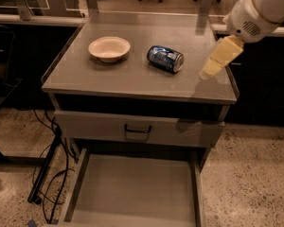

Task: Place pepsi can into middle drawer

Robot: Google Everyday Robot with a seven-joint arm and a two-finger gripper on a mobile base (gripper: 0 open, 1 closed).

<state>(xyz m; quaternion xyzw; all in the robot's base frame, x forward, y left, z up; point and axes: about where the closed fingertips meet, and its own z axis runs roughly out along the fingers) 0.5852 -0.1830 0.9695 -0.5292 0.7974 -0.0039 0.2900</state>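
The pepsi can (165,59), blue with silver ends, lies on its side on the cabinet top (132,74), right of centre. My gripper (209,70), cream-coloured on a white arm, hangs over the right edge of the top, to the right of the can and apart from it. It holds nothing. The middle drawer (135,193) is pulled out below, a broad grey box with a bare floor.
A cream bowl (109,48) sits on the top to the left of the can. A shut drawer front with a dark handle (137,130) is above the open drawer. Cables (47,174) trail on the speckled floor at left. Office chairs stand behind.
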